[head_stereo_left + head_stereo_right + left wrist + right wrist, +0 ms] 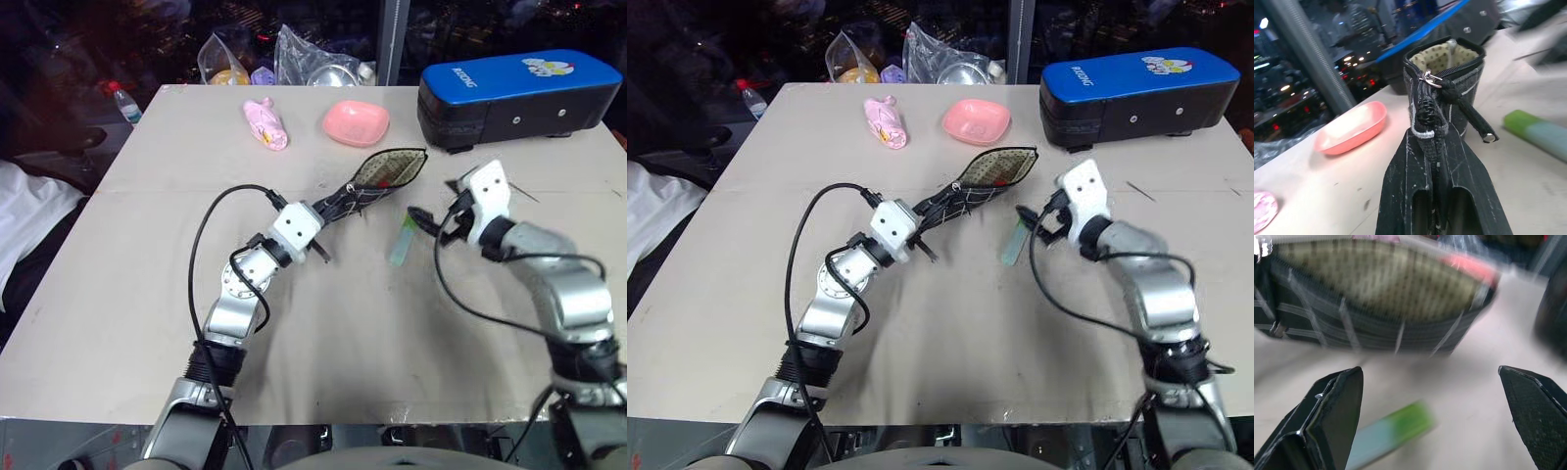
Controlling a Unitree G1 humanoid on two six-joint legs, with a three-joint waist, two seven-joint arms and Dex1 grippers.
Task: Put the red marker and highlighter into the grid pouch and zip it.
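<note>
Highlighter (404, 243) is the step in hand: it lies flat on the worktop (118, 294) just in front of the pouch (384, 175), its green cap toward the pouch mouth and its pale body running back toward the robot. The pouch lies unzipped, dotted lining showing, and something red, likely the marker (384, 181), sits inside at the middle of the mouth, so by my reading one of the two items is already in. Left hand (329, 211) is clamped on the pouch's closed end by the zipper pull, which holds the mouth lifted and facing the highlighter; that grip should stay firm and steady. Right hand (429, 221) hovers just beside the highlighter with its fingers spread wide, holding nothing. To do this well, it should come down straddling the pen across its width, close near the middle so it will not tip, then lift and feed it lengthwise into the mouth, clear of the zipper teeth and the red item. A round barrel may roll or squirt out under a skewed pinch. Beyond the pouch sit a pink dish (356, 122) and a blue case (519, 94), well clear.
</note>
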